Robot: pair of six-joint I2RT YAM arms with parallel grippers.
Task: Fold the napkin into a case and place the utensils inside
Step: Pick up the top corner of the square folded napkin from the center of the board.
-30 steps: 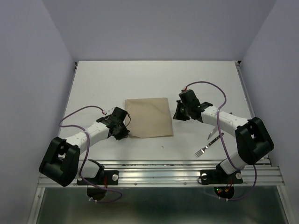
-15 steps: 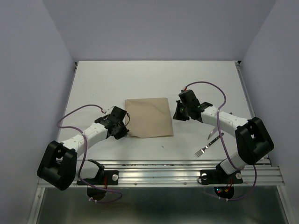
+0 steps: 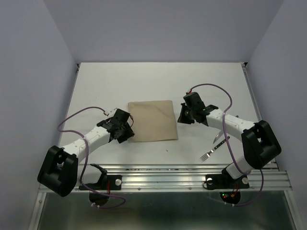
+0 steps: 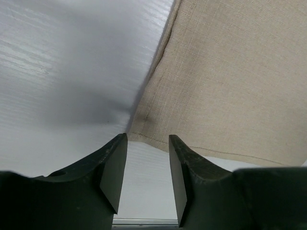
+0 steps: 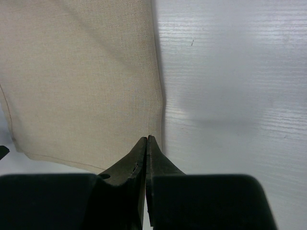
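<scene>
At the near left corner of the napkin [image 3: 152,120], my left gripper [image 4: 147,139] stood open, empty; my right gripper [image 5: 146,140] was closed at its right edge.

one napkin [image 3: 152,120], one fork [image 3: 209,154], one knife [image 3: 218,136], and two claws: left claw [image 4: 147,137], right claw [image 5: 146,138].

Left gripper [image 4: 147,139] parted, right gripper [image 5: 146,140] closed
</scene>
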